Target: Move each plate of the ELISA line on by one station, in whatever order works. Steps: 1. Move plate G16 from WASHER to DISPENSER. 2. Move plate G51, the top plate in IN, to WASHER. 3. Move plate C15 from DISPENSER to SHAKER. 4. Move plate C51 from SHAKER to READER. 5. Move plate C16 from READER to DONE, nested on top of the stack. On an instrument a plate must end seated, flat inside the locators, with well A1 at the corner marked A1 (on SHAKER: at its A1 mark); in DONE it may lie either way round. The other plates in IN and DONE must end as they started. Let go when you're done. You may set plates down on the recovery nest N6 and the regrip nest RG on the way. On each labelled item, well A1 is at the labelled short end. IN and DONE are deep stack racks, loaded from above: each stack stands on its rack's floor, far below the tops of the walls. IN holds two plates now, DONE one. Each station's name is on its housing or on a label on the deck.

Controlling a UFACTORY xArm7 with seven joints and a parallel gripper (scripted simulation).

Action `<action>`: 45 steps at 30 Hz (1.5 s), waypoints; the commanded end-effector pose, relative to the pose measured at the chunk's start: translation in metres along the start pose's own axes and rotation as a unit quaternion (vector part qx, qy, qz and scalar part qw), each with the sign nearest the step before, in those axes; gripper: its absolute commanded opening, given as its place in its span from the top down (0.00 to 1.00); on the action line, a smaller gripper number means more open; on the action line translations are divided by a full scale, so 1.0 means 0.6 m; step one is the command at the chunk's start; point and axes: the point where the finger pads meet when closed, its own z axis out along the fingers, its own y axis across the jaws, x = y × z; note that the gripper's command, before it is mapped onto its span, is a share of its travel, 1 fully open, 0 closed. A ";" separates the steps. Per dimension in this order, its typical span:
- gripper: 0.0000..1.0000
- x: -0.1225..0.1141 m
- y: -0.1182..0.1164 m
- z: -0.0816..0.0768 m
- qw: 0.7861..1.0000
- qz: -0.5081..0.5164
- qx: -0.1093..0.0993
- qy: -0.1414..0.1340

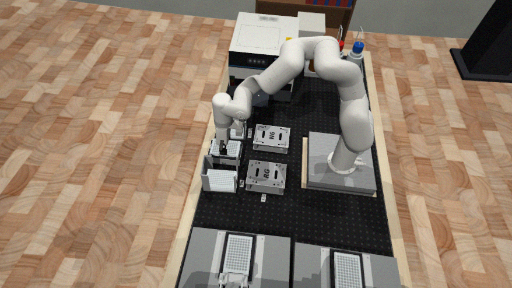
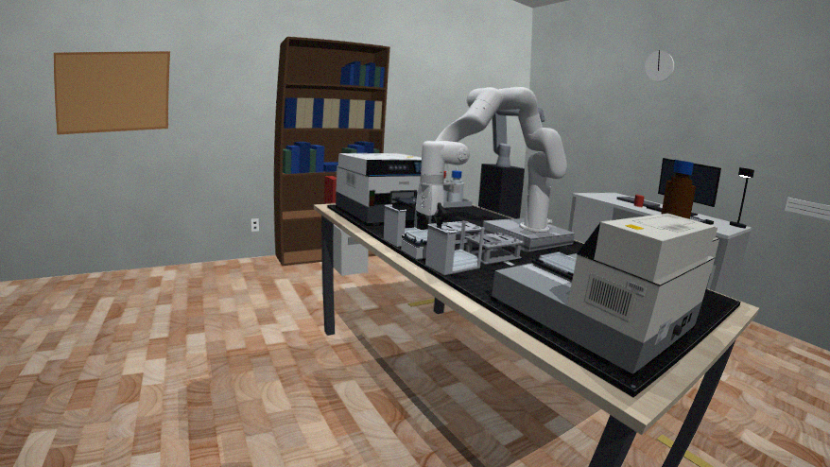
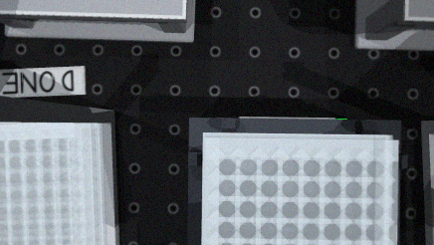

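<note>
- Gripper (image 1: 223,148), jaws wide and empty, hovers above a well plate (image 1: 224,147) on the station beside the DONE rack (image 1: 204,171).
- The plate looks light, rigid, smooth plastic; gripping across its side walls seems safest.

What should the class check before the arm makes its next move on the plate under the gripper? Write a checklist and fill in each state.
1. Gripper open and holding nothing: ok.
2. Gripper over the plate: ok in the top view.
3. Plate lies square in its holder: ok in the wrist view.
4. Plate's label read, to confirm which plate it is: cannot tell.
5. DONE label found, beside the neighbouring rack's plate: ok.
6. Nests N6 and RG free of plates: ok.
</note>
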 end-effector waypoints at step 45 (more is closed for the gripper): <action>1.00 -0.003 0.000 0.010 1.000 0.000 0.000 -0.003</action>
